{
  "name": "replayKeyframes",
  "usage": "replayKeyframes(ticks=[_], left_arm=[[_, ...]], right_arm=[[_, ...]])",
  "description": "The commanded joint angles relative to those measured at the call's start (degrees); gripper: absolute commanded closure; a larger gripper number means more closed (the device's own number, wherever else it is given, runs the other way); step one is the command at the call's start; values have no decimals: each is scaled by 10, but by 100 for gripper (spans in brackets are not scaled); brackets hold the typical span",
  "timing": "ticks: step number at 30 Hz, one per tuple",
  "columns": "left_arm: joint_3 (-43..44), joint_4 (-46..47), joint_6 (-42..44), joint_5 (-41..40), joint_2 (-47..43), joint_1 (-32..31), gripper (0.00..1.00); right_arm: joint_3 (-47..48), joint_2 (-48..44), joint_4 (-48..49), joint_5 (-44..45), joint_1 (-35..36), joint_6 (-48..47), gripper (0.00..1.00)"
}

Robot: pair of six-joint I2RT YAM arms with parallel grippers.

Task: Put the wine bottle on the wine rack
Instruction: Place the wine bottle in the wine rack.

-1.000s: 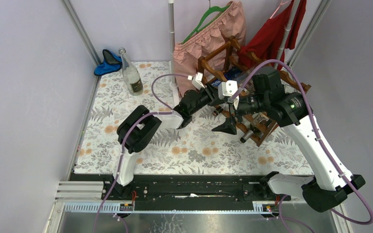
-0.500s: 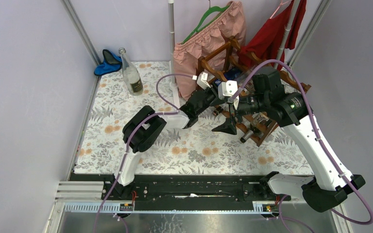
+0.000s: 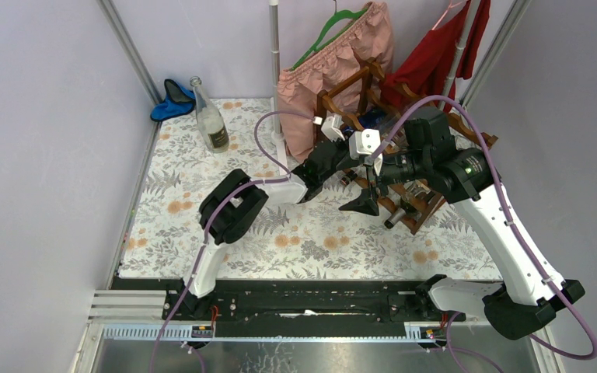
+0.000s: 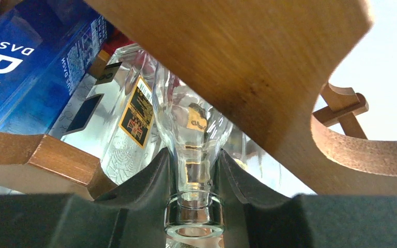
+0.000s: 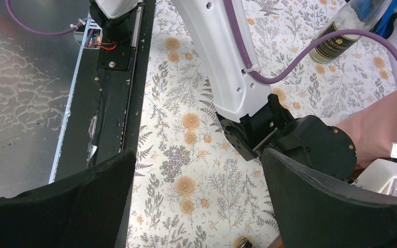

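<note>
A clear glass wine bottle (image 4: 192, 121) points neck-first at the left wrist camera, lying among the wooden rails. My left gripper (image 4: 194, 199) is shut on its neck just behind the lip, one black finger (image 4: 144, 186) on each side. A broad scalloped rail of the reddish-brown wine rack (image 4: 248, 67) crosses above it. In the top view the left gripper (image 3: 340, 146) reaches into the wine rack (image 3: 347, 85) at the back right, and the arms hide the held bottle. My right gripper (image 5: 196, 201) hangs open over the floral mat beside the rack, holding nothing.
A second labelled bottle (image 4: 119, 119) and a blue box (image 4: 31, 67) lie in the rack. Another bottle (image 3: 210, 116) stands at the back left near a blue cloth (image 3: 172, 101). Pink (image 3: 334, 54) and red (image 3: 435, 54) garments hang behind the rack by a pole (image 3: 276, 70).
My left arm has pushed forward and to the right, carrying the bottle deeper into the rack. The right arm has not moved.
</note>
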Motion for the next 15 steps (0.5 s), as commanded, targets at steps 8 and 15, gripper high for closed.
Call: replayKeyframes(ticks=[8, 15], left_arm=[[38, -9, 102, -29, -7, -11, 90], [39, -21, 160, -40, -13, -16, 87]], right_arm=[[0, -17, 2, -12, -5, -5, 0], [-2, -21, 2, -12, -6, -5, 0]])
